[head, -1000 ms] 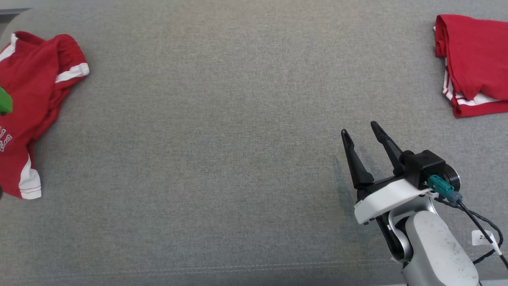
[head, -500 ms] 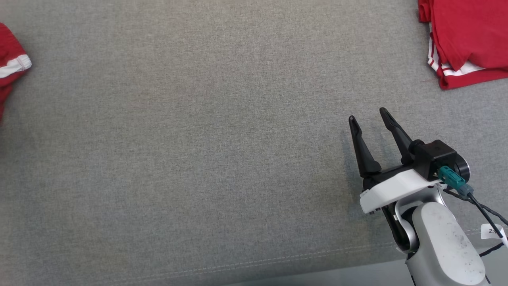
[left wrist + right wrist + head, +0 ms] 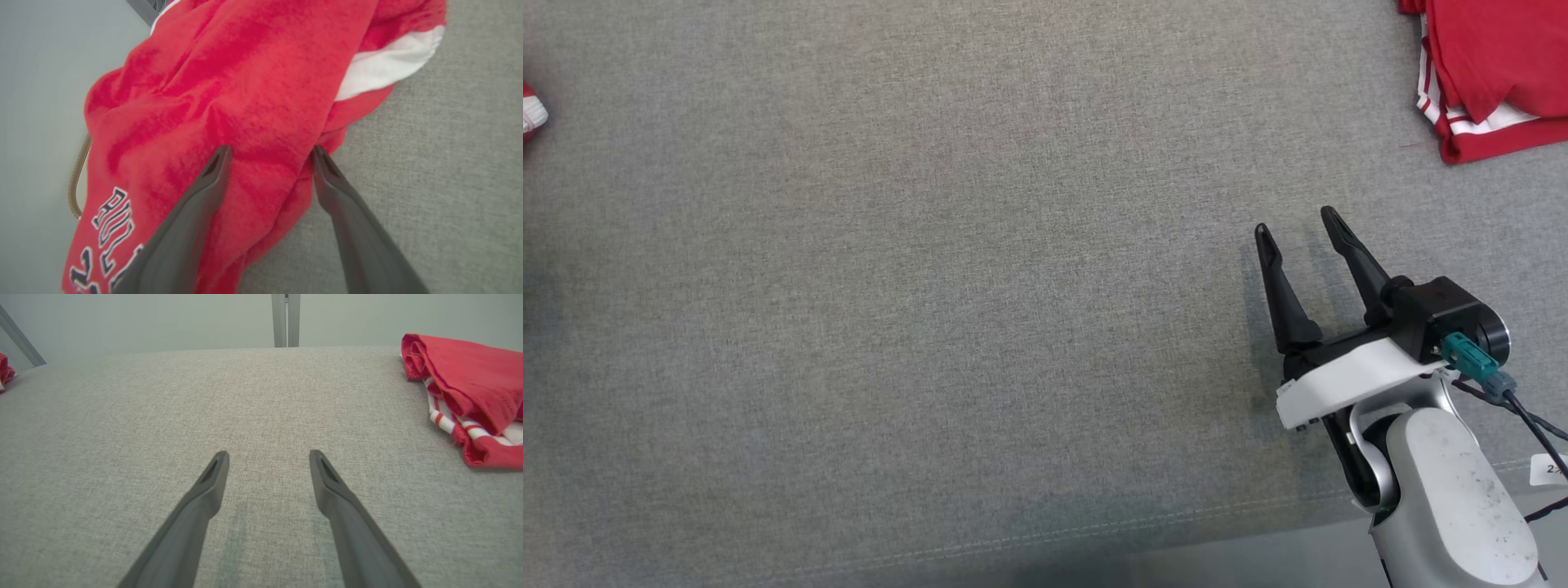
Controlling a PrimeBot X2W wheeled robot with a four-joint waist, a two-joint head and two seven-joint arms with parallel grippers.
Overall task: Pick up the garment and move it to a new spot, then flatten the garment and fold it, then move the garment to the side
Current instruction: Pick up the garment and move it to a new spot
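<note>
Fabric of a grey fabric surface [image 3: 931, 286] spreads across the head view, woven and flat, with a stitched seam [image 3: 1094, 532] running near its front edge.

Next in size is the crumpled red garment [image 3: 229, 94], which lies at the far left edge of the surface; in the head view just a sliver of it [image 3: 529, 114] shows at the left border. Seen from the left wrist, it is a bunched heap with a white band on one sleeve and black-and-white lettering on the lower part.

At the opposite, far right corner lies a folded red garment [image 3: 1494, 73] with white stripes along its layered edge, well apart from the crumpled one.

Over the right part of the surface hangs the right gripper [image 3: 1295, 221], fingers spread and holding nothing, with bare grey cloth between them [image 3: 267, 453].

Above the crumpled heap, the left gripper [image 3: 270, 150] has its fingers spread wide: one tip over the red cloth, the other at the cloth's edge. I cannot tell whether they touch it.

A teal connector [image 3: 1466, 359] sits on the right wrist.
</note>
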